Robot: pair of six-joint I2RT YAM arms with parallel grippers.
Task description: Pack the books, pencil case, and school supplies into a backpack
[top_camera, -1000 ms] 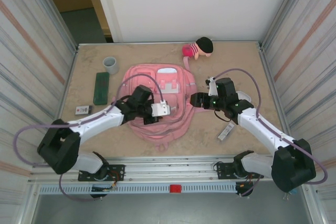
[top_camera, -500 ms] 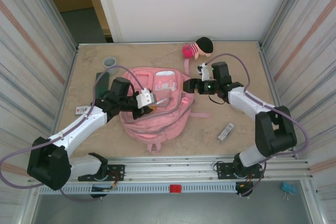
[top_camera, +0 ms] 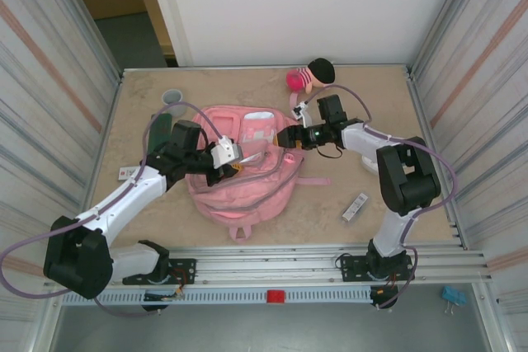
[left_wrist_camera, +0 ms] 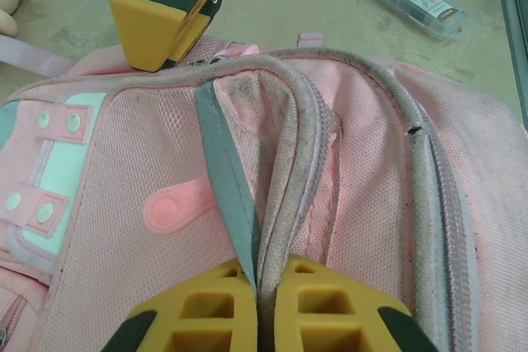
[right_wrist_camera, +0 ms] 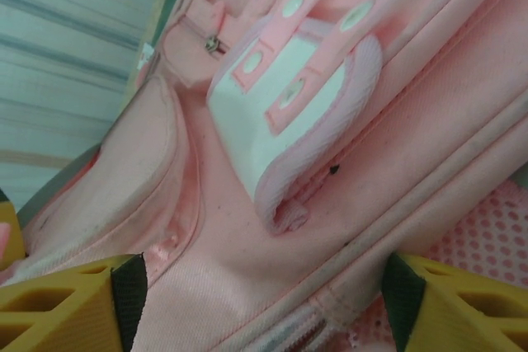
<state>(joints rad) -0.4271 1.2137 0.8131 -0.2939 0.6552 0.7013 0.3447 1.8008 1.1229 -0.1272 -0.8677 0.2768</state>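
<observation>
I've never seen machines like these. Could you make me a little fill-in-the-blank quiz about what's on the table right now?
1. The left arm's fingers are ___ on a grey-edged seam of the large pink fabric backpack.
2. The right arm's fingers stand ___ above that backpack.
3. Seen from above, the narrow grey-white strip lies to the backpack's ___ side.
4. The pink plush doll has ___ hair.
Missing words: shut; open; right; black.

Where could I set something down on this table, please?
Free: the far right corner, between the pink plush doll and the right wall; the near edge between the large pink fabric backpack and the narrow grey-white strip. Crowded: the left side, around the flat dark green case and small white card.
</observation>
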